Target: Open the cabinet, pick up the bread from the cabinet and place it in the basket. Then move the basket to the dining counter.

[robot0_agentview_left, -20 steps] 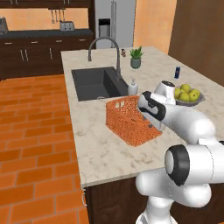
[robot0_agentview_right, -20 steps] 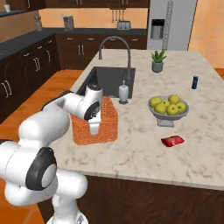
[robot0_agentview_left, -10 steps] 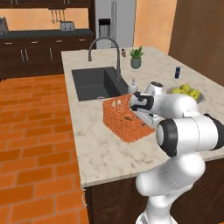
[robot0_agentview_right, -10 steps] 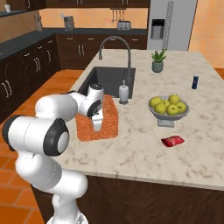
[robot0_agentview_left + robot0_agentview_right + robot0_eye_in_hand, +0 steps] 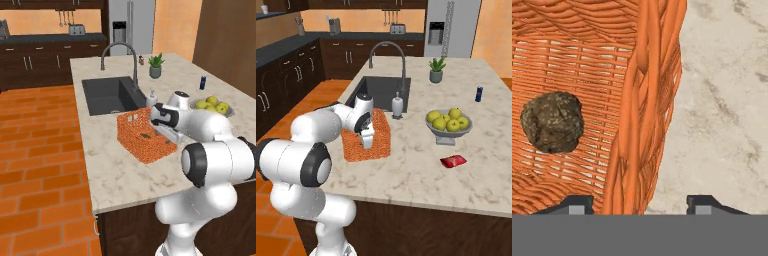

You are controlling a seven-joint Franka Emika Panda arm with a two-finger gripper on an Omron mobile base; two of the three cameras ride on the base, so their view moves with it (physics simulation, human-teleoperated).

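The bright orange woven basket (image 5: 142, 142) (image 5: 382, 140) stands on the beige marble dining counter (image 5: 120, 175) (image 5: 416, 175), just in front of the sink. In the hand view the lumpy dark bread (image 5: 552, 121) lies on the basket's floor (image 5: 577, 65); it also shows as a dark spot (image 5: 146, 135) inside the basket. My gripper (image 5: 167, 134) (image 5: 367, 142) (image 5: 641, 204) is open and low at the basket's side wall. One fingertip is inside the wall and one outside over the marble, with room on both sides. The cabinet is out of view.
The dark sink (image 5: 107, 95) with its curved faucet (image 5: 120, 50) lies just beyond the basket, a soap dispenser (image 5: 398, 104) beside it. A bowl of green apples (image 5: 448, 122), a red packet (image 5: 453, 161), a blue can (image 5: 479, 93) and a potted plant (image 5: 437, 70) stand to the right.
The arm has swung its elbow out and the hand has stayed at the basket's side wall. The basket has stayed roughly where it was on the island.
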